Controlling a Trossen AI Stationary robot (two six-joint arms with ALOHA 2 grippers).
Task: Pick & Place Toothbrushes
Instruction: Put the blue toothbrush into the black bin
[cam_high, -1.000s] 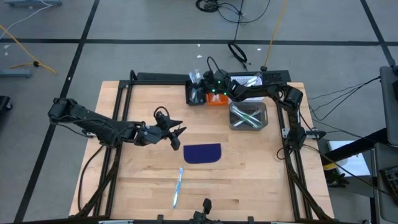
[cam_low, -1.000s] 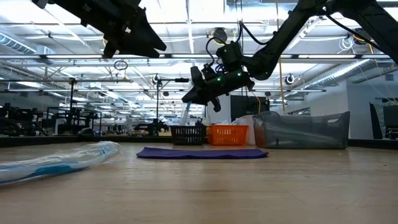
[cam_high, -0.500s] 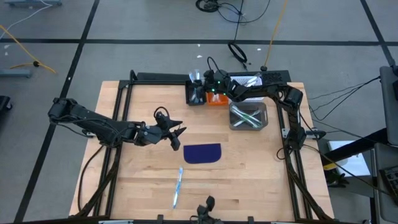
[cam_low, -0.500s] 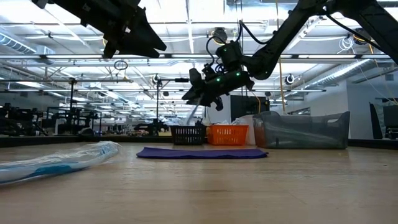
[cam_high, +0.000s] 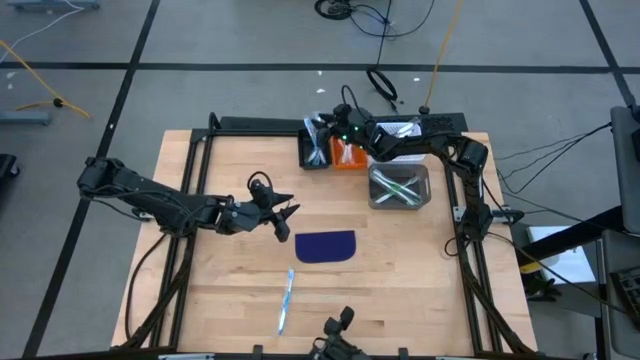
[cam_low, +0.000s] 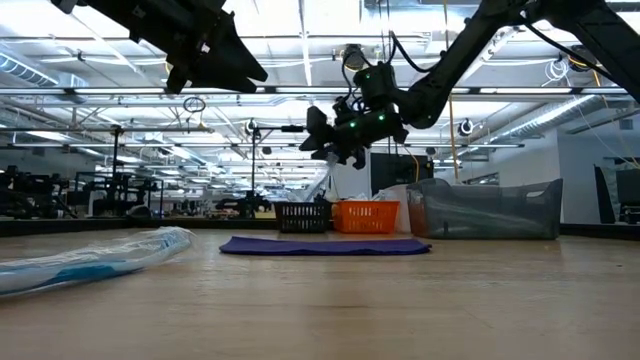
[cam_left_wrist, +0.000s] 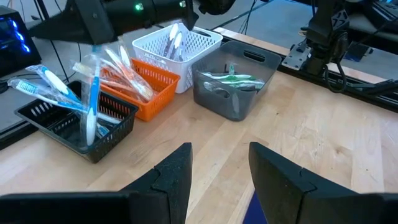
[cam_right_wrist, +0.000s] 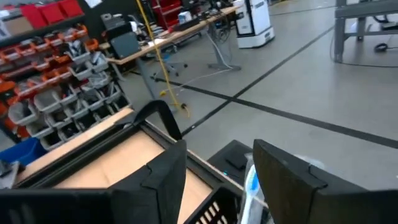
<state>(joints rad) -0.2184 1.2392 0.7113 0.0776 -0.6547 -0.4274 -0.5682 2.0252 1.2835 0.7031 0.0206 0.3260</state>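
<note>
My right gripper (cam_high: 322, 128) hangs open over the black bin (cam_left_wrist: 74, 130) at the table's far edge. A wrapped blue toothbrush (cam_left_wrist: 92, 93) stands nearly upright in that bin, its lower end among other blue toothbrushes (cam_left_wrist: 43, 84) and its upper end just under the fingers. Its wrapper (cam_right_wrist: 251, 182) shows between the open fingers in the right wrist view. Another wrapped toothbrush (cam_high: 287, 300) lies flat near the table's front edge. My left gripper (cam_high: 288, 222) waits open above mid-table, left of the dark blue mat (cam_high: 327, 245). My right gripper stands open, pointing about level, with the wrapped toothbrush's upper end (cam_right_wrist: 251, 182) close beside one finger (cam_right_wrist: 283, 177). I cannot tell whether that finger touches the wrapper. The toothbrush stands in the black bin.
Right of the black bin stand an orange bin (cam_left_wrist: 142, 79) with pink toothbrushes, a white basket (cam_left_wrist: 180, 42) and a grey bin (cam_left_wrist: 231, 87) with green ones. Bare wood lies between the mat and the bins. A dark metal frame (cam_high: 250, 124) runs along the table's far edge.
My right gripper has opened and tipped up toward level above the black bin. The wrapped blue toothbrush that hung from it has dropped into the bin and stands there nearly upright.
</note>
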